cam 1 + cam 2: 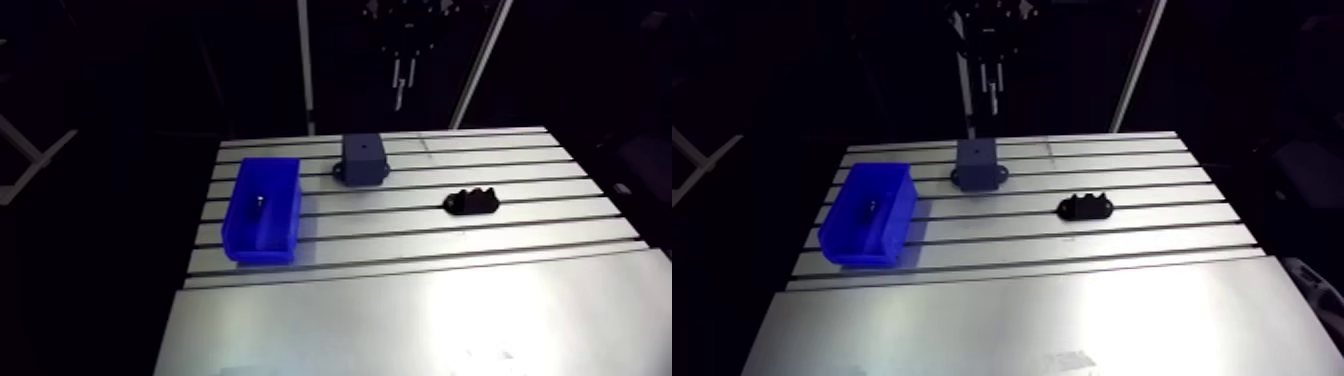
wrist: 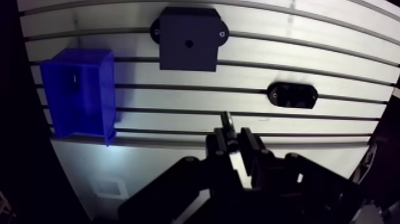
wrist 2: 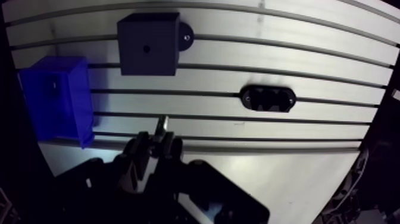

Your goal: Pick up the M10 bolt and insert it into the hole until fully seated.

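Slim grey bolt (image 2: 227, 123), pinched in tool (image 2: 232, 140), tip protruding

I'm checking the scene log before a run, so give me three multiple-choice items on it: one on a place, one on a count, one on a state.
1. Where is the bolt?
A in the robot's tool; B on the floor; C in a person's hand.
2. How many things stand on the slotted table?
A one; B three; C six.
3. The hole in the grey block is:
A filled by a bolt; B empty; C covered by a lid.

Key: 1 A, its tip sticks out of the tool. 2 B, there are the bin, the block and the black fixture. 3 B, the wrist view shows it as a dark open spot.
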Robot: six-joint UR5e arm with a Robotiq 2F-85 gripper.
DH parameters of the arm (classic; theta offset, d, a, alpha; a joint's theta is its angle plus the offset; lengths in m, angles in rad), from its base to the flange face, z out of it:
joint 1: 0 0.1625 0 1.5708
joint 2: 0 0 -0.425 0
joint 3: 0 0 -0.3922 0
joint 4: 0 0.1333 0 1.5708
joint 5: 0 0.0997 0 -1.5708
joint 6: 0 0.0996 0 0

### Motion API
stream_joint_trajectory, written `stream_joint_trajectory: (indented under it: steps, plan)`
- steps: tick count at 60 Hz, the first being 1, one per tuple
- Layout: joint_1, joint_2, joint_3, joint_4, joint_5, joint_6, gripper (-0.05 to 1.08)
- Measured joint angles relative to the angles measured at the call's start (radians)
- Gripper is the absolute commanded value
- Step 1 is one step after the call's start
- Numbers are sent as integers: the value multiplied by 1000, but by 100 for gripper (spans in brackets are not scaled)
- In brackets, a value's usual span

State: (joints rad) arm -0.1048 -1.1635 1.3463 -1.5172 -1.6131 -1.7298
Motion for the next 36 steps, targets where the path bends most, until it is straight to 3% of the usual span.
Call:
stream_joint_trajectory:
  steps: [36]
  plan:
    - [36,84,-49,-35,4,19,108]
